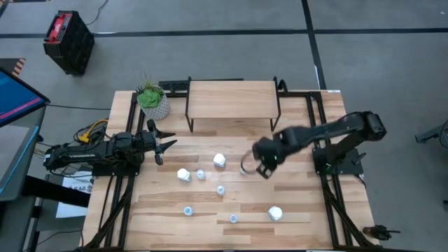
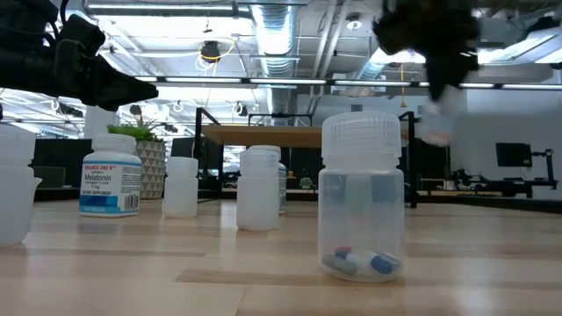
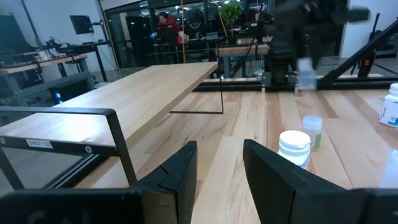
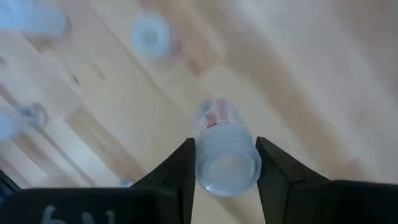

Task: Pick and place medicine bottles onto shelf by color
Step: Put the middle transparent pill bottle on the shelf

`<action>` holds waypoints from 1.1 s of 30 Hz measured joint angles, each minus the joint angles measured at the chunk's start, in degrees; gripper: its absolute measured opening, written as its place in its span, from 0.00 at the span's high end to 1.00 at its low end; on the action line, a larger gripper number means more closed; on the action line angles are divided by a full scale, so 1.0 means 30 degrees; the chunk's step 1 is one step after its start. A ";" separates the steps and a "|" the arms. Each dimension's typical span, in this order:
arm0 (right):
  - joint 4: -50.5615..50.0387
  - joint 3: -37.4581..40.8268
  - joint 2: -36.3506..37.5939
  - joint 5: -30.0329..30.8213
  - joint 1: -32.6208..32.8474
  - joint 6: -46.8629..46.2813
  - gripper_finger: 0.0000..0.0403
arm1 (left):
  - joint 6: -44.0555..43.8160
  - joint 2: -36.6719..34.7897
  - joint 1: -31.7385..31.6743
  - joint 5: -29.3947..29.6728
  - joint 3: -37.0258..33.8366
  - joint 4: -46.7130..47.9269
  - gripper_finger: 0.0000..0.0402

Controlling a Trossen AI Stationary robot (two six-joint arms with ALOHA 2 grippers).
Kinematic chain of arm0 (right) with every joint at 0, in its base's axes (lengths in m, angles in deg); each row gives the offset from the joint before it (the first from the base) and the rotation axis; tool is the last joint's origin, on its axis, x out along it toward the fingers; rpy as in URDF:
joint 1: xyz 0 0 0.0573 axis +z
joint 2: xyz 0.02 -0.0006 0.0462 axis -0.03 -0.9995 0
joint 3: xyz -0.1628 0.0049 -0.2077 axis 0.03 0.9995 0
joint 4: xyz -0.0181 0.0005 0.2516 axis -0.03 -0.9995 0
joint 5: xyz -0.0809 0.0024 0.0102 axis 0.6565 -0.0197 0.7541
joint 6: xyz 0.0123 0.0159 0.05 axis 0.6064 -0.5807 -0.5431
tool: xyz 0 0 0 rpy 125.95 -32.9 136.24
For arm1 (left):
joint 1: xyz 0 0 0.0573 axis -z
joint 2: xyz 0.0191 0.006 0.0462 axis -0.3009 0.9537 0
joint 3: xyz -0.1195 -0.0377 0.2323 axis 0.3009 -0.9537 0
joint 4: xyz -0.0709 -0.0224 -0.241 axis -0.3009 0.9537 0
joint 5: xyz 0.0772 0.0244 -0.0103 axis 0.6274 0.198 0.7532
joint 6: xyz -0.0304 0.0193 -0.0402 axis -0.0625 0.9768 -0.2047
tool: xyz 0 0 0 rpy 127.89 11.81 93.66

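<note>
My right gripper (image 1: 253,166) hangs over the table's middle, in front of the shelf, and is shut on a small pale translucent bottle (image 4: 225,152). The bottle also shows blurred in the low view (image 2: 435,118). The light-wood shelf (image 1: 231,101) stands on black legs at the far edge. My left gripper (image 1: 165,147) is open and empty at the left, near the plant pot. White bottles (image 1: 219,160) (image 1: 183,174) (image 1: 275,213) and several small translucent ones (image 1: 220,190) stand on their bases on the table. My right gripper pinches the translucent bottle between its two fingers (image 4: 180,171) at its capped upper end (image 4: 227,169). The fingers come from above, pointing down. The bottle hangs below them, cap up, lifted clear of the table.
A white plant pot (image 1: 155,105) stands left of the shelf. In the low view a translucent bottle with pills (image 2: 362,197) stands close to the camera, and a labelled white bottle (image 2: 111,180) farther left. A white bottle stands on the tabletop (image 1: 308,203) at the near right.
</note>
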 joint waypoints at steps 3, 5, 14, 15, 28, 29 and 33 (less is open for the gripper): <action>-0.0438 -0.1702 0.0000 0.0255 -0.2000 0.2078 0.66 | 0.0000 -0.0004 0.0000 0.0000 0.0004 0.0000 0.70; -0.0531 -0.2608 0.0000 0.0589 -0.3423 0.3375 0.65 | 0.0000 -0.0001 -0.0006 -0.0005 -0.0002 -0.0001 0.70; -0.0580 -0.5503 0.0000 0.0692 -1.0255 0.8914 0.66 | 0.0106 -0.0004 0.0000 0.0000 -0.0003 -0.0001 0.70; -0.0590 -0.5793 0.0000 0.0692 -1.0971 0.9391 0.66 | 0.0109 -0.0005 -0.0005 0.0000 -0.0003 -0.0001 0.70; -0.3794 -1.1709 -0.4725 0.0391 -1.5489 1.4066 0.65 | 0.0182 -0.0005 0.0000 0.0000 -0.0003 -0.0003 0.70; -0.4403 -1.2579 -0.5484 0.0379 -1.5540 1.4347 0.65 | 0.0182 -0.0003 -0.0003 0.0004 0.0001 -0.0006 0.70; -0.6912 -1.6095 -0.8214 0.0306 -1.5730 1.5634 0.66 | 0.0111 0.0000 0.0000 0.0000 -0.0003 -0.0008 0.70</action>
